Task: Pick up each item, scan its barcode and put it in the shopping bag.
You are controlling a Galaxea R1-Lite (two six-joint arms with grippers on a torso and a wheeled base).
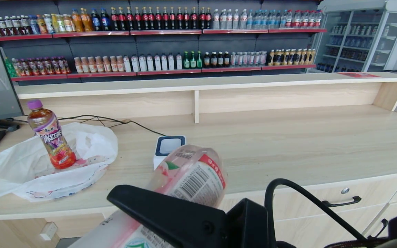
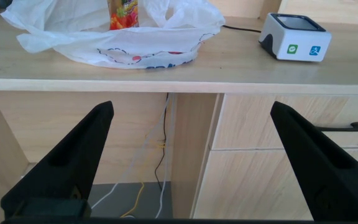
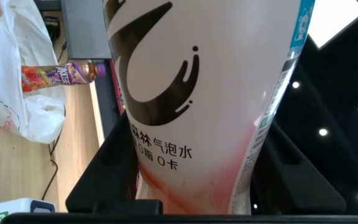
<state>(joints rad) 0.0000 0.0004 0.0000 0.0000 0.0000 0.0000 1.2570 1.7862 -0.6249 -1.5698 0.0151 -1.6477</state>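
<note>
- Head view: the right end effector (image 3: 204,183) clamps a pale pink bottle (image 1: 188,172), barcode upward.
- Just beyond, the scanner (image 1: 169,146) sits on the worktop (image 1: 288,144).
- Leftward, the shopping bag (image 1: 19,172) carries an upright purple-capped bottle (image 1: 50,137).
- The left end effector (image 2: 191,162) gapes empty below the worktop edge.
- Farthest, drink shelves (image 1: 171,51).

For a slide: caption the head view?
Right tool holds a pink bottle near the scanner; an orange bottle stands on the white bag.

The head camera looks down across the counter (image 1: 288,144), the left wrist camera faces its front edge from low, the right wrist camera hugs a bottle (image 3: 191,93); all share the shopping bag (image 1: 12,165).
</note>
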